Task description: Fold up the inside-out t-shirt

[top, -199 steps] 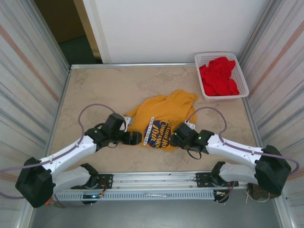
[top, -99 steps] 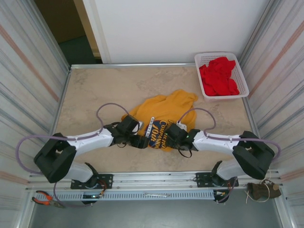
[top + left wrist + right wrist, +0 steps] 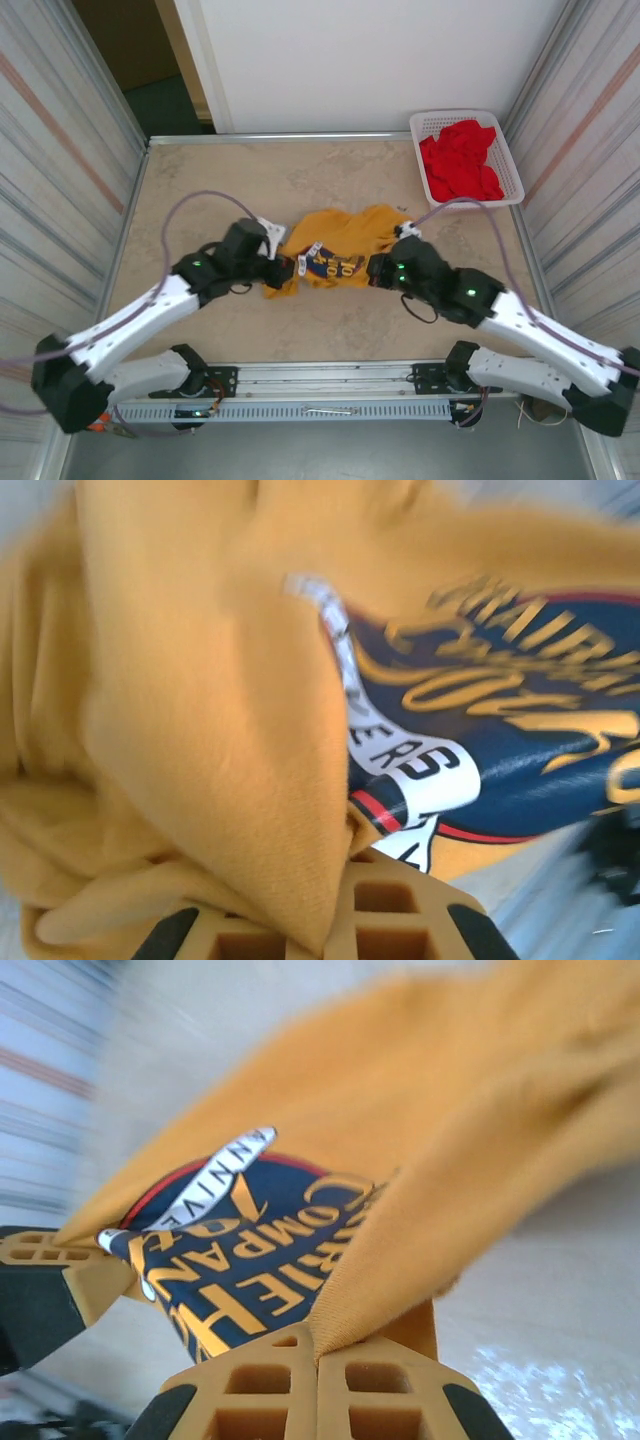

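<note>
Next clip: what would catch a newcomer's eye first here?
The mustard-yellow cloth t-shirt with a dark blue print, bunched at the middle of the beige table, stands out first. The left tool and right tool each pinch it shut from opposite sides, with the print showing between them. At the far right corner, a white plastic basket holds bright red garments.

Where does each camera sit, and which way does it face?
Top external: above and behind the bases, looking down at both arms, t-shirt and basket.
Left wrist: on the left arm, looking along the left end effector, shut on t-shirt cloth.
Right wrist: on the right arm, looking along the right end effector, shut on a fold.
Shared: all show the blue print.
</note>
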`<state>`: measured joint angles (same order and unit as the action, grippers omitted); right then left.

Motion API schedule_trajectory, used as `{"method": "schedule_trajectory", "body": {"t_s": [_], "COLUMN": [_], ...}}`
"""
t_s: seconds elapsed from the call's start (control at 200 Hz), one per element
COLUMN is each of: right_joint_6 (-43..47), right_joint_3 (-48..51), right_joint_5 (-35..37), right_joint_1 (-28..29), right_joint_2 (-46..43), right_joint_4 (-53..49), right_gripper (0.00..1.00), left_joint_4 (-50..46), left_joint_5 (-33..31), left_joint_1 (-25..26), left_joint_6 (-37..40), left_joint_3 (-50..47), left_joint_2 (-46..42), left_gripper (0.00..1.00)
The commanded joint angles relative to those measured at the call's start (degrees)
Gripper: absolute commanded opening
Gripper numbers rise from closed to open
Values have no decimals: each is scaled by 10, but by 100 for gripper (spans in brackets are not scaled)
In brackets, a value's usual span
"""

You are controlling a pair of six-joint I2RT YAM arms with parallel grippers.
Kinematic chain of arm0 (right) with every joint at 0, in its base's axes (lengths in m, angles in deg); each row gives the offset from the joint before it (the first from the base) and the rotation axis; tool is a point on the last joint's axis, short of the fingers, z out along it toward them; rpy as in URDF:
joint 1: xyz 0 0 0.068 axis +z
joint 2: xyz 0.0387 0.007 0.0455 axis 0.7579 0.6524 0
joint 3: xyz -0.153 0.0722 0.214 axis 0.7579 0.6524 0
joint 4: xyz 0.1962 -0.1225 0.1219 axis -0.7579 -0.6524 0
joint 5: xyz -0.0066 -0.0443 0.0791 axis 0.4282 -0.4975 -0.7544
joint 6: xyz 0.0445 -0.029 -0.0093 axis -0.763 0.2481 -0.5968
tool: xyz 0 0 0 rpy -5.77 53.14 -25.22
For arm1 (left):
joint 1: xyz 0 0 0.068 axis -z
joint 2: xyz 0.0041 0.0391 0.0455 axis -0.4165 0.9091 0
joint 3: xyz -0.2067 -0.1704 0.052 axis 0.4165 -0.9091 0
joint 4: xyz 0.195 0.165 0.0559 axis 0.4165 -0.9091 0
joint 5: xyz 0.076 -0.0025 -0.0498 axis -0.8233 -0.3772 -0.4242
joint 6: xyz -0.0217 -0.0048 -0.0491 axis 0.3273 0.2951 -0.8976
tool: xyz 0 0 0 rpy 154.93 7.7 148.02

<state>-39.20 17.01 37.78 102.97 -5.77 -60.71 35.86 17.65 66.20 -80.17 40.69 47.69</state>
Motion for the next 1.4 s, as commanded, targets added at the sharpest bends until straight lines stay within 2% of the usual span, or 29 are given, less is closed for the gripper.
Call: {"method": "schedule_trajectory", "body": {"t_s": [0.0,0.15,0.255,0.356,0.376,0.401,0.436,0.466,0.566,0.636,0.721,0.822,0.962,1.167,1.398], "right_joint_6": [69,136,166,182,184,182,178,174,158,137,103,89,113,155,163], "right_joint_3": [-55,-75,-59,-50,-50,-52,-56,-60,-51,-45,-36,-58,-164,-336,-323], "right_joint_5": [25,-44,-83,-96,-94,-84,-66,-60,-62,-50,-60,-64,-58,-88,-79], "right_joint_1": [-33,-143,-225,-277,-283,-287,-288,-286,-248,-212,-177,-155,-151,-143,-116], "right_joint_2": [-10,60,147,233,247,266,280,285,255,234,234,288,436,635,695], "right_joint_4": [-100,-70,-26,4,7,4,-5,-10,-5,-5,25,62,48,-5,-3], "right_gripper": [0,0,0,0,9,27,44,52,57,59,63,67,67,68,68], "left_joint_4": [-81,-82,-33,9,10,6,2,-2,-3,1,13,29,46,70,64], "left_joint_5": [39,103,143,170,176,176,179,178,170,172,174,155,126,113,109], "left_joint_1": [-38,-117,-182,-231,-238,-247,-259,-267,-273,-272,-256,-224,-195,-189,-190], "left_joint_6": [-24,-9,5,26,31,34,43,49,51,37,12,-9,-33,-51,-48], "left_joint_3": [74,125,116,116,118,125,133,138,136,123,102,77,56,30,28], "left_joint_2": [-38,27,109,191,210,229,248,258,231,193,154,139,154,165,150], "left_gripper": [0,0,0,1,8,17,31,42,62,67,70,72,73,73,73]}}
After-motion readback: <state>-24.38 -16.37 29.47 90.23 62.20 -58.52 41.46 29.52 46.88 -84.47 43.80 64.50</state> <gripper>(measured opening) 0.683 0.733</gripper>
